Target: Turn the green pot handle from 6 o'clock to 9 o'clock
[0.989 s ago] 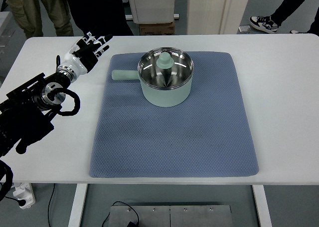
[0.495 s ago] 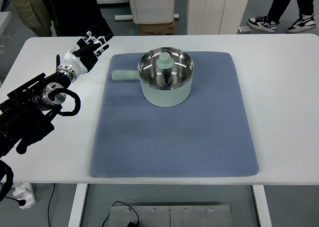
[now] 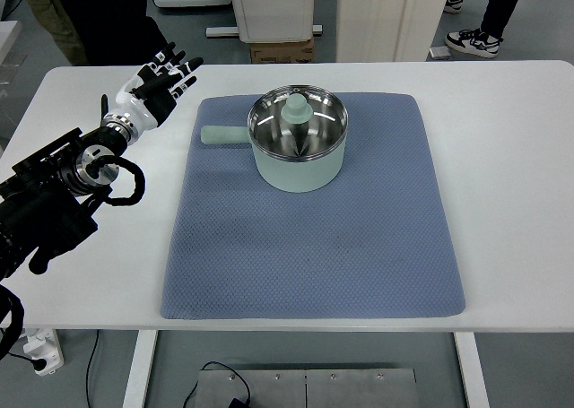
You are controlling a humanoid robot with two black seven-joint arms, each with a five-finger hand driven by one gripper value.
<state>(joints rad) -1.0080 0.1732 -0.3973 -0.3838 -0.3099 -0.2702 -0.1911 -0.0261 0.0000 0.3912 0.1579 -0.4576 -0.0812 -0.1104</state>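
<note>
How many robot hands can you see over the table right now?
1. The left robot hand, black-and-white fingers spread and holding nothing, is over the white table left of the pale green pot. The right hand is out of view.

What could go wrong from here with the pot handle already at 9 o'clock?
1. The pale green pot's stubby handle points toward the left robot hand, which hovers open over the white table; a sweep toward the pot could knock the handle off 9 o'clock.
2. The green pot sits on a blue quilted mat; a push might bunch the mat.
</note>
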